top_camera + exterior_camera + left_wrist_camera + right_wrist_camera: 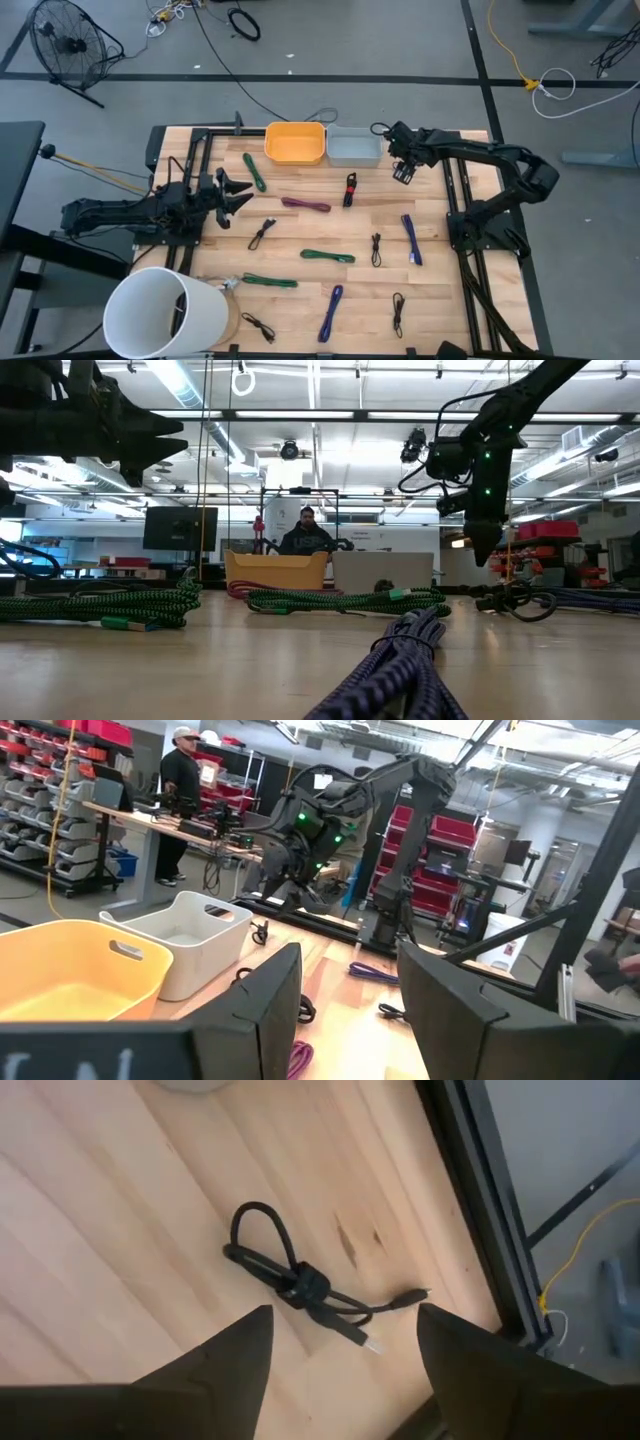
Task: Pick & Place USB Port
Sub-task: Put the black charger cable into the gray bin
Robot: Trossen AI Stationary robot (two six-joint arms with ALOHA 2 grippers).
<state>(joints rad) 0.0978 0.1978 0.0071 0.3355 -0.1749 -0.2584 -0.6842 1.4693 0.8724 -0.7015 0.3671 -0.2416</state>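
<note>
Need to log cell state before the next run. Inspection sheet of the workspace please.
Surface: wooden table, no damage seen.
Job's things: bundled cables spread over the top, among them a green cable, a blue cable and a black cable beneath the right tool; orange bin and grey bin side by side at the far edge.
Clutter: white bucket at the near left corner.
Grippers: left tool open, empty, over the left side; right tool open, empty, beside the grey bin.
Cables: loose leads on the floor beyond the table.
Surroundings: fan on the floor; a person behind the table.
</note>
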